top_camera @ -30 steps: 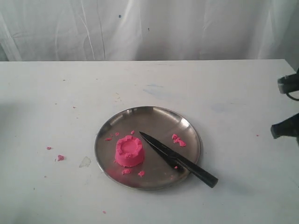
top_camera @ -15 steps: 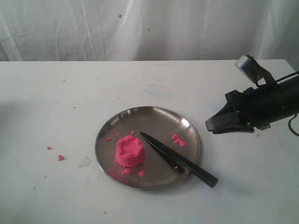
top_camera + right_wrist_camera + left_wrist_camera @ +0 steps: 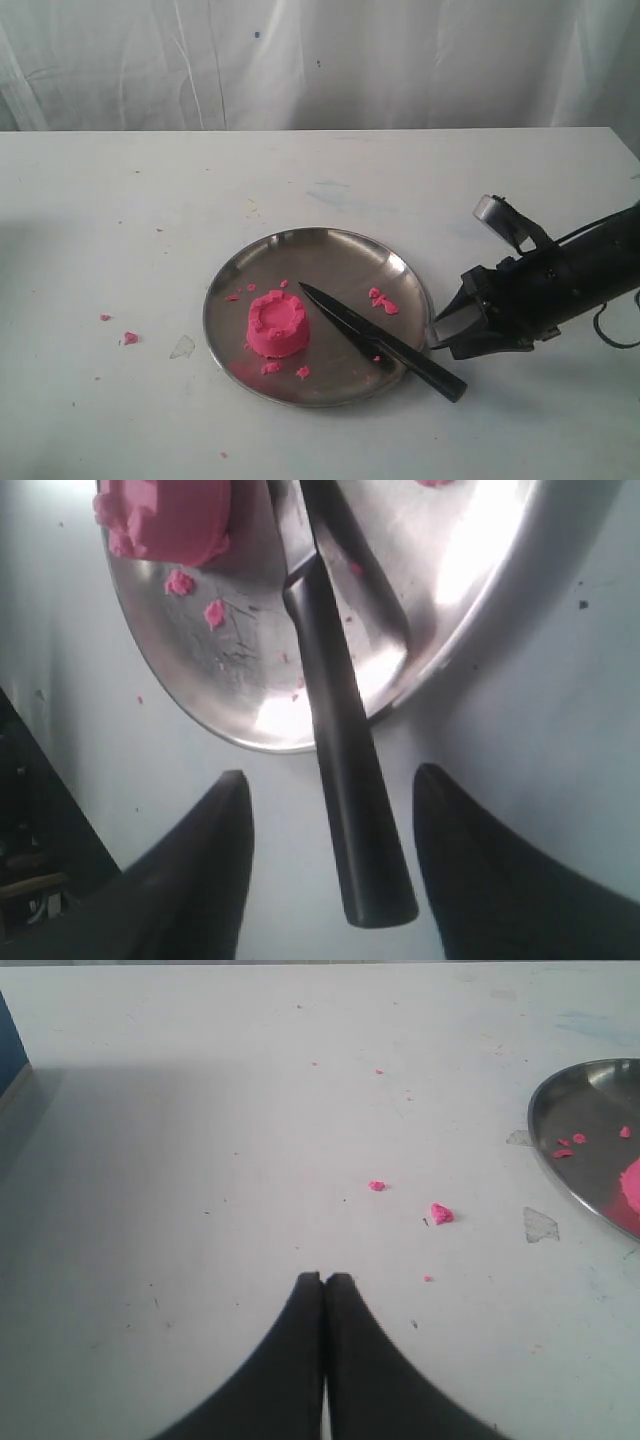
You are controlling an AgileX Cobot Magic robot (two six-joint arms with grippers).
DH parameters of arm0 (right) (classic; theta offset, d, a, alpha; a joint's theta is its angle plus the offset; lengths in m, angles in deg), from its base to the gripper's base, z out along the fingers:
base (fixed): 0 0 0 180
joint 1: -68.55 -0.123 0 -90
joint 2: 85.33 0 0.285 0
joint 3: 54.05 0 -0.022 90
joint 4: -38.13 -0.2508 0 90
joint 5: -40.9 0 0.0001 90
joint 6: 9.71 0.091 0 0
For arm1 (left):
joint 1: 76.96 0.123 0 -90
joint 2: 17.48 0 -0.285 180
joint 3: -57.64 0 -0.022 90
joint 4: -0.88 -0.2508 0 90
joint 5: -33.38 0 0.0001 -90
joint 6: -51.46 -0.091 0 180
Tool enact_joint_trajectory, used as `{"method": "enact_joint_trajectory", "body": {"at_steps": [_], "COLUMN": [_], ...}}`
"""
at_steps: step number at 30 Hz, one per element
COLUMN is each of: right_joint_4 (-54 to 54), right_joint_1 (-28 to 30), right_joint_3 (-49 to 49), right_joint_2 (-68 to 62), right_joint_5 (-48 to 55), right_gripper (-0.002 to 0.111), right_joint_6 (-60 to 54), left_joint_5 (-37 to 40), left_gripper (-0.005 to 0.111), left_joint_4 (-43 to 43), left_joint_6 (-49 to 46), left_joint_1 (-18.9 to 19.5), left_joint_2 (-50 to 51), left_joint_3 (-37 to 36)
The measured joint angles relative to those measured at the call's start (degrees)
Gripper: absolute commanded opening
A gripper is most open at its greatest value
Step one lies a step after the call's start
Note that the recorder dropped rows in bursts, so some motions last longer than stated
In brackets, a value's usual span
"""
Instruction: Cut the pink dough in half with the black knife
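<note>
The pink dough (image 3: pixel 277 322) (image 3: pixel 165 518) is a round moulded lump standing on the round metal plate (image 3: pixel 330 250) (image 3: pixel 470 590). The black knife (image 3: pixel 385 343) (image 3: pixel 345 760) lies with its blade on the plate and its handle over the rim onto the table. My right gripper (image 3: pixel 440 335) (image 3: pixel 333 785) is open, low by the plate's right rim, its fingers either side of the knife handle's end without touching it. My left gripper (image 3: pixel 324 1277) is shut on nothing over bare table, out of the exterior view.
Pink crumbs lie on the plate (image 3: pixel 383 301) and on the table left of it (image 3: pixel 129 338) (image 3: pixel 441 1213). A white curtain hangs behind the white table (image 3: pixel 150 200).
My right arm came in from the right edge and dropped to the knife handle. Its jaws now stand wide around the handle's end. Dough and knife have not moved.
</note>
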Motion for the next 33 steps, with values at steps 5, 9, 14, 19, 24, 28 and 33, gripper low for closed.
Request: {"method": "enact_joint_trajectory", "body": {"at_steps": [5,9,14,19,24,28,33], "right_joint_4": [0.6,0.8,1.3,1.5,1.5,1.5,1.5], "right_joint_1": [-0.1,-0.1,-0.3,-0.7,-0.7,-0.7,-0.7], "right_joint_3": [0.0,0.0,-0.1,-0.1,-0.1,-0.1,-0.1], "right_joint_2": [-1.7,-3.4,-4.9,-6.6,-6.6,-6.6,-6.6], "right_joint_5": [0.6,0.6,0.9,1.1,1.5,2.6,2.7], "right_gripper": [0.047,0.047,0.047,0.045,0.029,0.017,0.002], "right_joint_6": [0.0,0.0,-0.1,-0.2,-0.3,-1.4,-3.1], "left_joint_5": [0.0,0.0,0.0,0.0,0.0,0.0,0.0], "left_gripper": [0.0,0.0,0.0,0.0,0.0,0.0,0.0], "left_joint_4": [0.0,0.0,0.0,0.0,0.0,0.0,0.0], "left_joint_6": [0.0,0.0,0.0,0.0,0.0,0.0,0.0], "left_joint_1": [0.0,0.0,0.0,0.0,0.0,0.0,0.0], "left_joint_2": [0.0,0.0,0.0,0.0,0.0,0.0,0.0], "left_joint_3": [0.0,0.0,0.0,0.0,0.0,0.0,0.0]}}
